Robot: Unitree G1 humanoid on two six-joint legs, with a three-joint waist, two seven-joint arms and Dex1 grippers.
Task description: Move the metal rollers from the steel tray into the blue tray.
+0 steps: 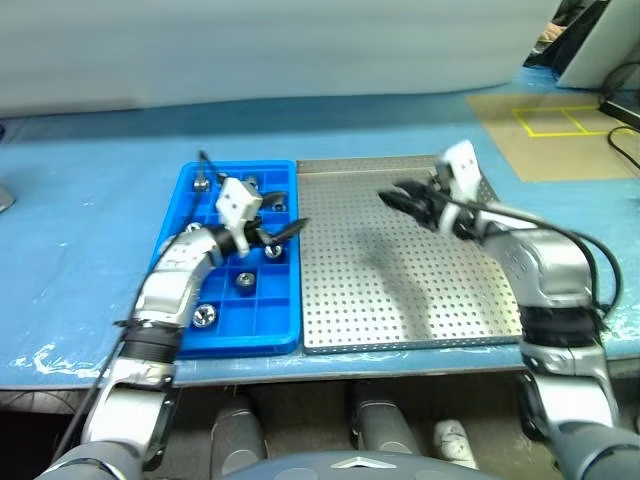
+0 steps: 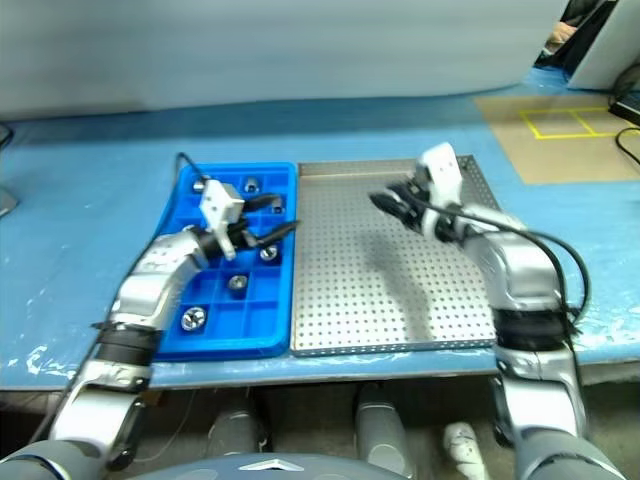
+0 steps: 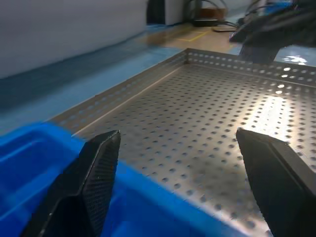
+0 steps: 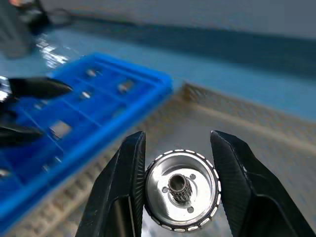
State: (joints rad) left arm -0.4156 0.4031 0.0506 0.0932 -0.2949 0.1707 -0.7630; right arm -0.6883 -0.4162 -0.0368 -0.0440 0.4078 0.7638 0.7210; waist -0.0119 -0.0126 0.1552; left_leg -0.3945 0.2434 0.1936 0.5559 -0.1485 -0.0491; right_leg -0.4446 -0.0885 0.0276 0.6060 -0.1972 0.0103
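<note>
The right end effector (image 4: pixel 178 163) has its two black fingers closed on a metal roller (image 4: pixel 181 190) — a bright, ribbed-edged disc with a hub in its centre hole, pinched by its rim and carried above the steel tray (image 1: pixel 400 300). The left end effector (image 3: pixel 182 182) stands wide open and holds nothing; it hangs over the seam where the blue tray (image 1: pixel 215 335) meets the steel one, its fingertips pointing across toward the right arm.

The step in hand looks like the carry across to the blue tray. To do it well, I would keep the roller level in the pinch, since the grip is on a curved rim and could slip if the wrist tips. Bring it over one unfilled compartment, lower until it is just above the floor of that cell, then let go — a drop from height might bounce it into a neighbouring cell or onto the surface (image 1: pixel 90 200). The left arm sits in the path, so the right should approach a cell at the far end or wait for room.

Nearest me, several rollers already lie in the blue tray's compartments, one close to the near rim (image 1: pixel 204 316). Farther off, the perforated floor of the steel tray looks bare. The held roller is well apart from the blue tray, above the steel tray's far middle.
</note>
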